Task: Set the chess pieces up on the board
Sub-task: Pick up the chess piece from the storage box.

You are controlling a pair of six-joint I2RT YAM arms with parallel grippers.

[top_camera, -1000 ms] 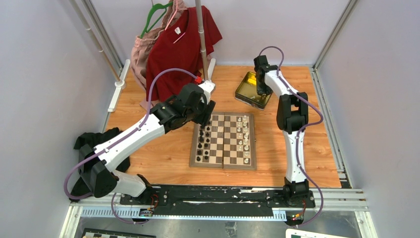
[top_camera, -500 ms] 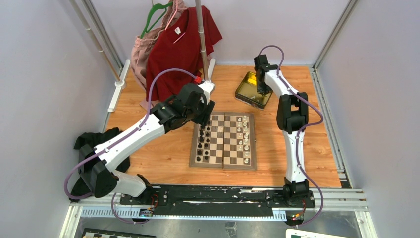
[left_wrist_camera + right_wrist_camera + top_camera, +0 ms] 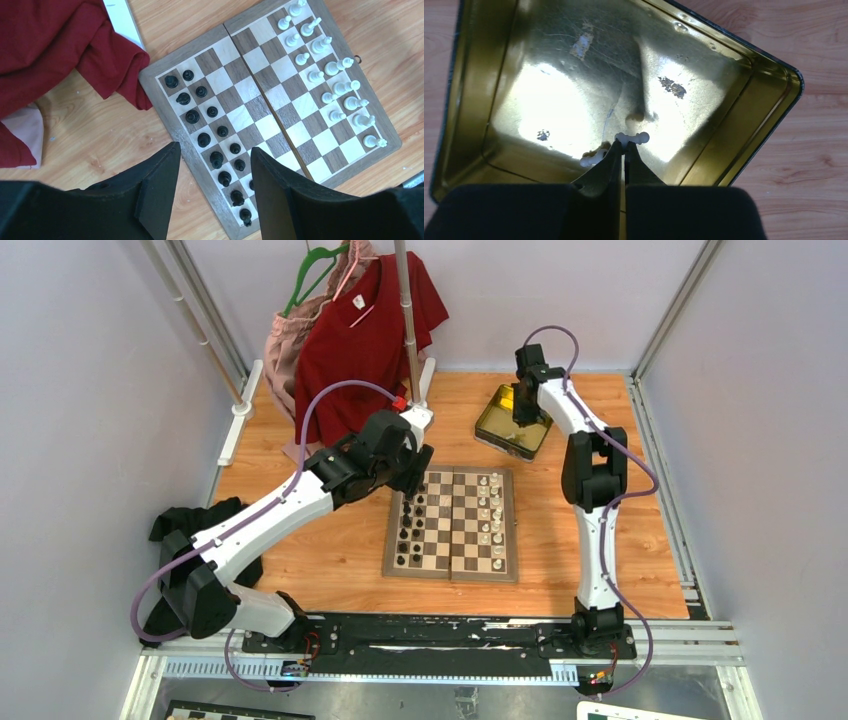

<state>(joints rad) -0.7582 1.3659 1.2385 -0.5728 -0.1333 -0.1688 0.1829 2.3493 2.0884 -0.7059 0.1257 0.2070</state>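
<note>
From the overhead view, the board (image 3: 452, 525) is lying flat on the wooden table (image 3: 330, 540), centred ahead of both arm bases. White chess pieces (image 3: 491, 524) are standing along its right side, black pieces (image 3: 409, 525) along its left. The left gripper (image 3: 416, 468) is hanging over the board's far left corner. The right gripper (image 3: 521, 416) is reaching down into the gold tin (image 3: 497, 433), which is sitting beyond the board's far right corner. A red shirt (image 3: 365, 335) is hanging at the back.

From the left wrist view, the left gripper (image 3: 214, 150) is holding its fingers spread apart with nothing between them, above the black pieces (image 3: 210, 127), which are standing in two files. The white chess pieces (image 3: 331, 82) are standing in two files on the opposite side of the board (image 3: 260, 85). The red shirt (image 3: 50, 40) is just beside one board corner.

From the right wrist view, the right gripper (image 3: 624, 147) is pinching a white piece (image 3: 633, 138) crosswise between closed fingertips, over the floor of the gold tin (image 3: 769, 135). A second white piece (image 3: 590, 159) is lying on the tin floor just beside the left finger, partly hidden by it.
</note>
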